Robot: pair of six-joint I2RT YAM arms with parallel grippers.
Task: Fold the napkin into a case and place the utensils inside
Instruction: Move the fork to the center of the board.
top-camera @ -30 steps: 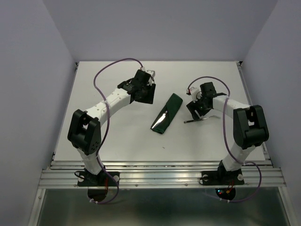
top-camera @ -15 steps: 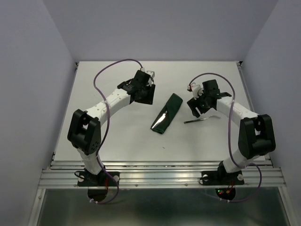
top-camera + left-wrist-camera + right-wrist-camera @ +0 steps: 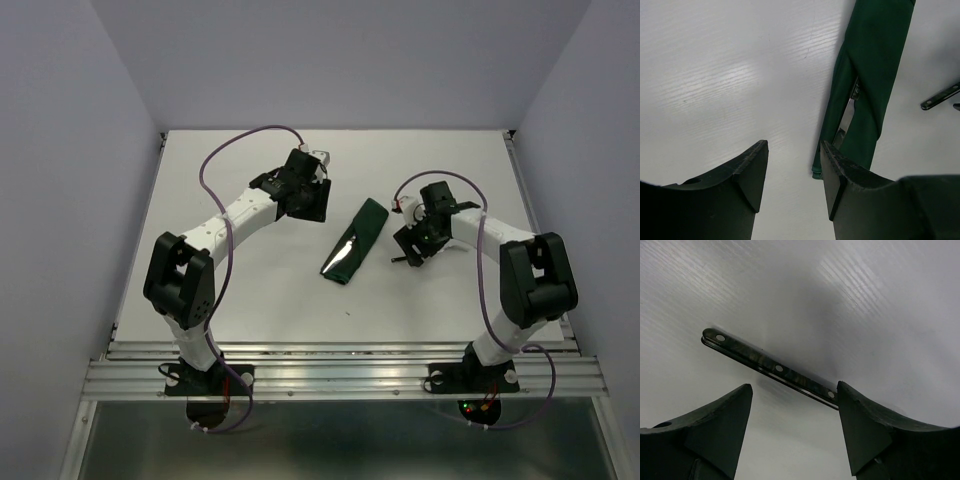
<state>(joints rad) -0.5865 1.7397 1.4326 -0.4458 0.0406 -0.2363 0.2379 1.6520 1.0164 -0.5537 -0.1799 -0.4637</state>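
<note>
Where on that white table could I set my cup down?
Bare: the far strip behind both arms, and the near strip between case and arm bases. Crowded: the middle, around left gripper, case and right gripper.

Both the left gripper (image 3: 792, 165) and right gripper (image 3: 794, 390) hang spread wide.

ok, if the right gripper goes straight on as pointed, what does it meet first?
Likely the utensil handle lying on the table, roughly between the right gripper and its open fingers. Depth is unclear.
</note>
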